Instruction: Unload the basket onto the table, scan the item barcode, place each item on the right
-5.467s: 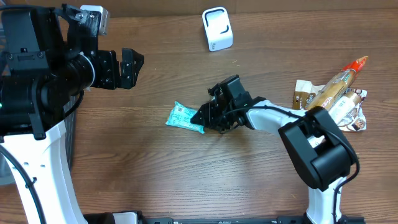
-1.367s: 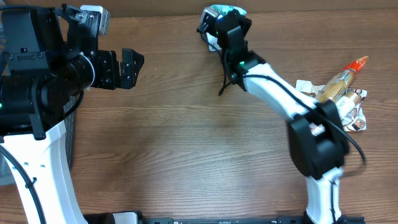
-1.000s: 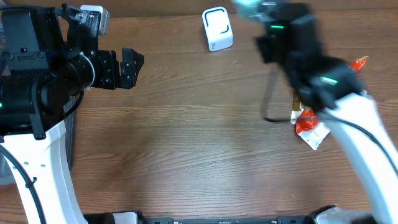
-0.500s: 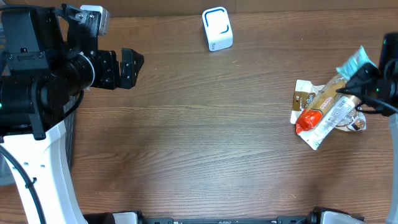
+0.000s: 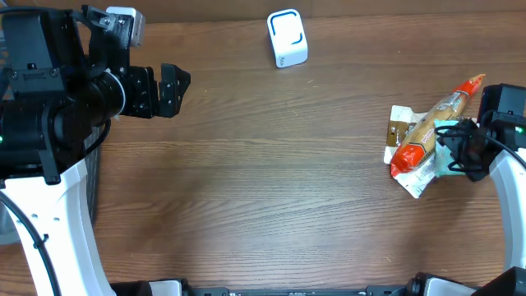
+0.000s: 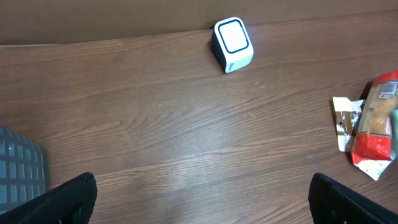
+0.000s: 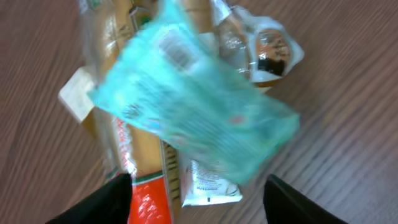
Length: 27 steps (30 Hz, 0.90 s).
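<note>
The item, a teal snack packet (image 7: 193, 106), shows blurred in the right wrist view, loose over a pile of snack packs (image 7: 143, 168). My right gripper (image 7: 198, 186) is open, its fingers spread on either side of the packet and not pinching it. Overhead, that gripper (image 5: 462, 150) hovers at the pile's (image 5: 423, 140) right side, with a bit of teal packet (image 5: 446, 160) beneath it. The white scanner box (image 5: 287, 38) with a blue outline stands at the table's back; the left wrist view shows the scanner (image 6: 233, 45) too. My left gripper (image 5: 171, 89) stays open at the far left, holding nothing.
The pile holds a long bread-coloured pack with a red end (image 5: 411, 152) and small brown and white sachets (image 5: 400, 123). A grey basket corner (image 6: 18, 168) sits at the left. The left gripper's fingers (image 6: 78, 193) frame bare wood.
The right arm swung from the scanner at the back over to the pile at the right, carrying the teal packet. Its jaws then opened and the packet left the grip.
</note>
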### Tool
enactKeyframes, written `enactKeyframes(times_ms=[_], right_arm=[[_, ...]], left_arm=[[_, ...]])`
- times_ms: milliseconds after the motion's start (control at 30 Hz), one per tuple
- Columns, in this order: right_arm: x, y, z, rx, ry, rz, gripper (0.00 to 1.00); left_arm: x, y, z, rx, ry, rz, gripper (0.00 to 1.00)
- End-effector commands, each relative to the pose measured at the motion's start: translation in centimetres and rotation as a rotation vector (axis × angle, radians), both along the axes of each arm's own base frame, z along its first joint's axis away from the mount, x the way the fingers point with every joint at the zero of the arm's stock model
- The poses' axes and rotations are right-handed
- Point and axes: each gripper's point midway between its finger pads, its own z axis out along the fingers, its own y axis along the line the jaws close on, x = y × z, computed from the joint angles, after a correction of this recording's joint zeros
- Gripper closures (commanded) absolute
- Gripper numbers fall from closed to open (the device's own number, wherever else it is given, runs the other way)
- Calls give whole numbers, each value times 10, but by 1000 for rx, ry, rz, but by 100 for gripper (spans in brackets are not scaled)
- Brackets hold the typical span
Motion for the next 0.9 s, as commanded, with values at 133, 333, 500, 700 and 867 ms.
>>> enactKeyframes(times_ms=[133,333,500,700,867], right_arm=[[10,30,9,118,-65,170,27],[24,49,53,137,-201,358,23],[17,86,129,128,-407,702,16],[-29,124,185,84,-523,983,13],[-70,138,203,52,-552,1028,0]], left_arm=[[1,0,2,12,-10,-12,0],[1,0,2,12,-10,-12,0],[1,0,2,12,-10,-12,0],[1,0,2,12,-10,-12,0],[1,0,2,12,-10,-12,0]])
